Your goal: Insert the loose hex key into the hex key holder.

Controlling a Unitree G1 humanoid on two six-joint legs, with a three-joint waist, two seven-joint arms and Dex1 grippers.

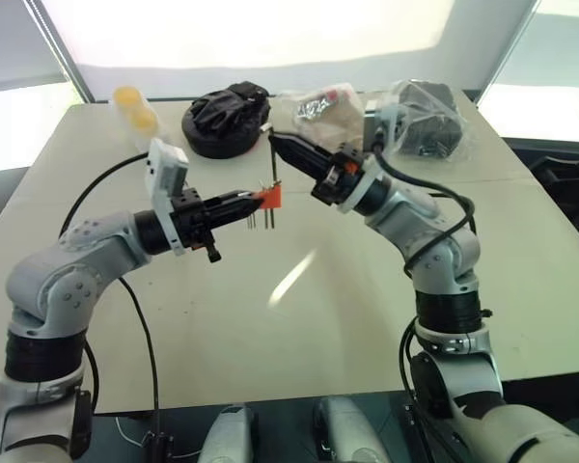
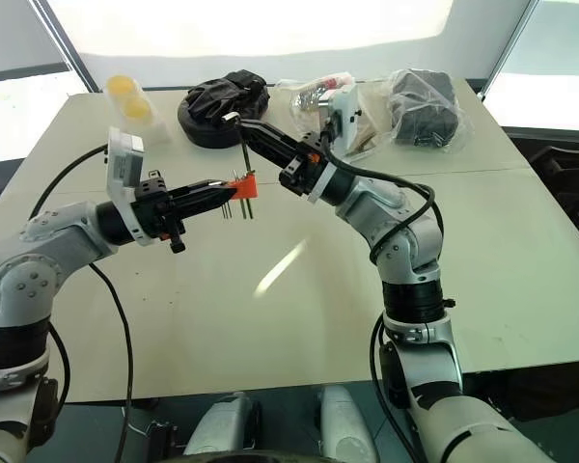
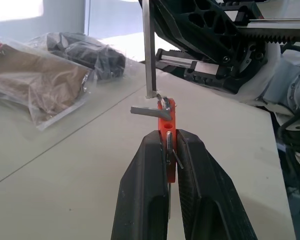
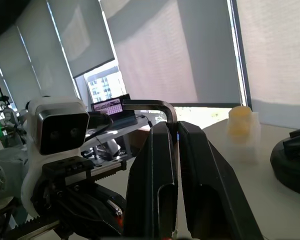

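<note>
My left gripper (image 1: pixel 254 200) is shut on the orange hex key holder (image 1: pixel 271 197) and holds it level above the table. Thin grey keys hang down from the holder. My right gripper (image 1: pixel 275 140) reaches in from the right, just above and behind the holder, and is shut on the loose hex key (image 4: pixel 145 104). The key's bent end shows above the fingertips. Its long shaft (image 3: pixel 149 50) runs straight down to the top of the holder (image 3: pixel 167 117); I cannot tell whether its tip touches or has entered a slot.
At the back of the beige table (image 1: pixel 299 318) lie a black round object (image 1: pixel 227 121), a clear container with yellow pieces (image 1: pixel 135 108) and two plastic bags (image 1: pixel 318 106) (image 1: pixel 429 116). Bare tabletop lies below both grippers.
</note>
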